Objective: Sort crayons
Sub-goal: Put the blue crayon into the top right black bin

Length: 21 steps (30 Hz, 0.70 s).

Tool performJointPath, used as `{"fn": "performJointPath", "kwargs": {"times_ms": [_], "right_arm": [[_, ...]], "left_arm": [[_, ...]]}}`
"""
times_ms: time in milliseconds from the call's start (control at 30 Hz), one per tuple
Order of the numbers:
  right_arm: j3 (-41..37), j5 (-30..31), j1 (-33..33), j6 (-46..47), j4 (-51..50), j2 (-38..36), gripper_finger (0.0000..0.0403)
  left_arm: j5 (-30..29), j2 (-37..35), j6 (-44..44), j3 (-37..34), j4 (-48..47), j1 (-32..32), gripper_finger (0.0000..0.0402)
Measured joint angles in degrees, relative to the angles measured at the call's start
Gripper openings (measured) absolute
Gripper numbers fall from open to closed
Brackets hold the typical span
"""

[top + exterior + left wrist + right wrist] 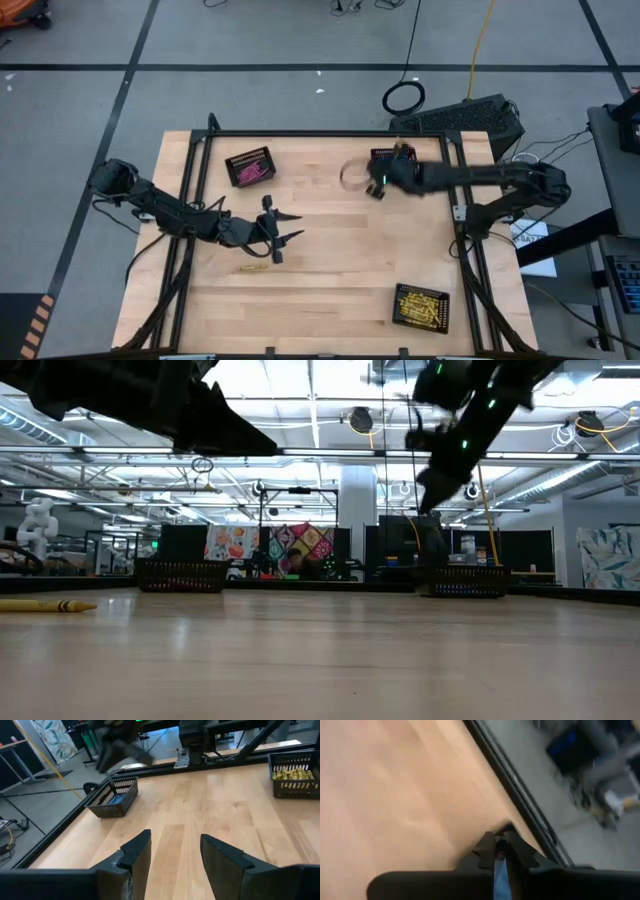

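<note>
The left pincer (283, 228) hovers high over the tabletop (330, 280), its fingers wide apart and holding nothing. Just beside it, toward the near edge, lies one yellow crayon (252, 267), its long axis running left to right. This arm is much nearer to it. The right pincer (376, 188) is closed on a blue crayon (500, 877), close beside the far basket (392, 159).

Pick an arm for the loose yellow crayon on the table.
Left. Its open hand hangs just beside the yellow crayon; the right hand is across the table by the far basket, shut on something blue.
</note>
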Motion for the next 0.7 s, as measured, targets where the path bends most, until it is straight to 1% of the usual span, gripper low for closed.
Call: {"fn": "performJointPath", "kwargs": {"times_ms": [33,100,167,233,300,367,467,600,700], "right_arm": [[0.0,-2.5,-3.8,-2.7,0.0,0.5,0.0003],[0.0,-9.7,-11.0,-7.5,1.2,1.9,0.0004],[0.0,-15.9,-17.1,-10.8,2.5,3.8,0.0005],[0.0,-19.6,-21.4,-13.4,4.0,5.8,0.0006],[0.0,-21.3,-24.3,-15.9,4.0,7.8,0.0010],[0.0,-21.8,-25.8,-18.5,4.0,9.8,0.0020],[0.0,-21.9,-26.6,-21.3,3.2,11.0,0.0049],[0.0,-21.8,-26.5,-22.0,2.2,10.2,0.0097],[0.0,-21.9,-25.9,-19.6,0.7,7.8,0.0123]], "left_arm": [[0.0,0.0,0.0,0.0,0.0,0.0,0.0175],[0.1,0.0,0.0,0.0,-0.1,0.0,0.0175],[0.1,0.0,0.0,0.0,-0.4,0.0,0.0175],[0.1,0.0,-0.1,0.0,-1.0,0.0,0.0175],[0.1,0.0,-0.2,0.0,-1.1,0.0,0.0175],[0.2,0.0,-0.1,0.0,-1.2,0.0,0.0176],[0.3,0.0,-0.1,0.0,-1.2,0.0,0.0176],[0.3,0.0,-0.1,0.0,-1.3,-0.1,0.0176],[0.3,0.0,-0.1,0.0,-1.3,-0.9,0.0176]]}}
